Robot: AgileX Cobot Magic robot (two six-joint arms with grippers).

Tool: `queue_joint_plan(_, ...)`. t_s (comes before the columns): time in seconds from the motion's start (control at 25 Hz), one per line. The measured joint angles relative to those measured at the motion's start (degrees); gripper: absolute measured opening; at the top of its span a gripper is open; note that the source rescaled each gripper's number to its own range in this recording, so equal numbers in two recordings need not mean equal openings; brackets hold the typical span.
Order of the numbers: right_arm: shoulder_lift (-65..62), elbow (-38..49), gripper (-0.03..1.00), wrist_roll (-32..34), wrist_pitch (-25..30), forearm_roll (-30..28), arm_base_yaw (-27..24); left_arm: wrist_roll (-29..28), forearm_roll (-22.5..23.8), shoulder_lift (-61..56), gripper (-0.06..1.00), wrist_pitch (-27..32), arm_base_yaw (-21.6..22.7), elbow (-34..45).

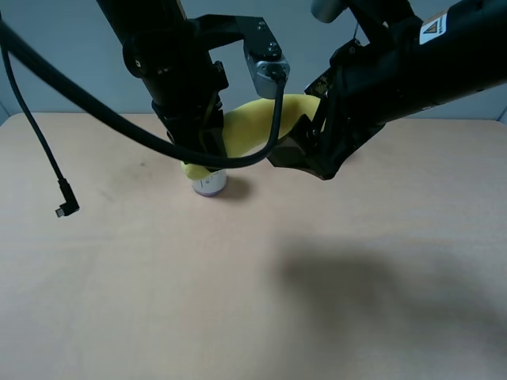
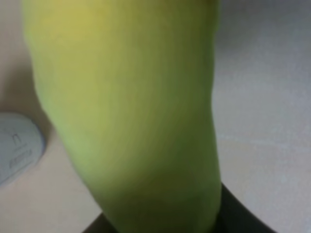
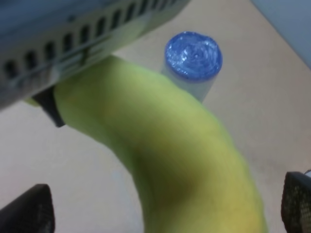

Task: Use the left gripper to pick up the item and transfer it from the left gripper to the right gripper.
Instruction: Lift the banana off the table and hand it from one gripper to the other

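The yellow plush banana (image 1: 253, 123) hangs in the air above the table, held at its left end by my left gripper (image 1: 202, 150), which is shut on it. In the left wrist view the banana (image 2: 131, 121) fills the picture and the gripper's dark fingers (image 2: 238, 216) show at its base. My right gripper (image 1: 305, 146) is at the banana's right end. In the right wrist view the banana (image 3: 184, 160) runs between the two spread fingers (image 3: 29, 211), so the right gripper (image 3: 167, 213) stands open around it. The stem tip and tag are hidden.
A white can with a purple lid (image 1: 210, 184) stands on the table right under the left gripper; it also shows in the right wrist view (image 3: 193, 56). A loose black cable with a plug (image 1: 67, 207) hangs at the left over the beige table (image 1: 238, 301).
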Motion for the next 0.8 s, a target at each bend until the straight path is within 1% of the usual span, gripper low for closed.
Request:
queue_joint_plan(0.08, 0.5, 0.0, 1.0, 0.0, -0.1, -0.3, 0.0, 0.0, -0.5, 0.0, 0.0, 0.0, 0.0, 0.0)
queue_joint_plan(0.12, 0.8, 0.0, 0.96, 0.0, -0.1, -0.6, 0.0, 0.0, -0.6, 0.0, 0.0, 0.0, 0.0, 0.0)
queue_joint_plan(0.2, 1.1, 0.0, 0.87, 0.0, -0.1, -1.0, 0.0, 0.0, -0.8, 0.0, 0.0, 0.0, 0.0, 0.0)
queue_joint_plan(0.24, 1.3, 0.0, 0.79, 0.0, -0.1, -1.2, 0.0, 0.0, -0.8, 0.0, 0.0, 0.0, 0.0, 0.0)
queue_joint_plan(0.36, 1.5, 0.0, 0.5, 0.0, -0.1, -1.7, 0.0, 0.0, -0.8, 0.0, 0.0, 0.1, 0.0, 0.0)
queue_joint_plan(0.4, 1.5, 0.0, 0.37, 0.0, -0.1, -2.0, 0.0, 0.1, -0.8, 0.0, 0.0, 0.2, 0.0, 0.0)
queue_joint_plan(0.48, 1.5, 0.0, 0.05, 0.0, -0.1, -2.1, 0.0, 0.1, -0.8, 0.0, 0.0, 0.1, 0.0, 0.0)
queue_joint_plan(0.52, 1.5, 0.0, 0.0, 0.0, 0.2, -2.1, 0.0, 0.1, -0.9, 0.0, 0.0, 0.1, 0.0, 0.0)
queue_joint_plan(0.76, 1.5, 0.0, 0.01, 0.0, 0.5, -2.5, 0.0, 0.1, -0.9, 0.0, 0.01, -0.8, 0.0, 0.0)
queue_joint_plan(0.8, 1.5, 0.0, 0.01, 0.0, 0.6, -2.5, 0.0, 0.1, -0.8, -0.1, 0.07, -1.1, 0.0, 0.0)
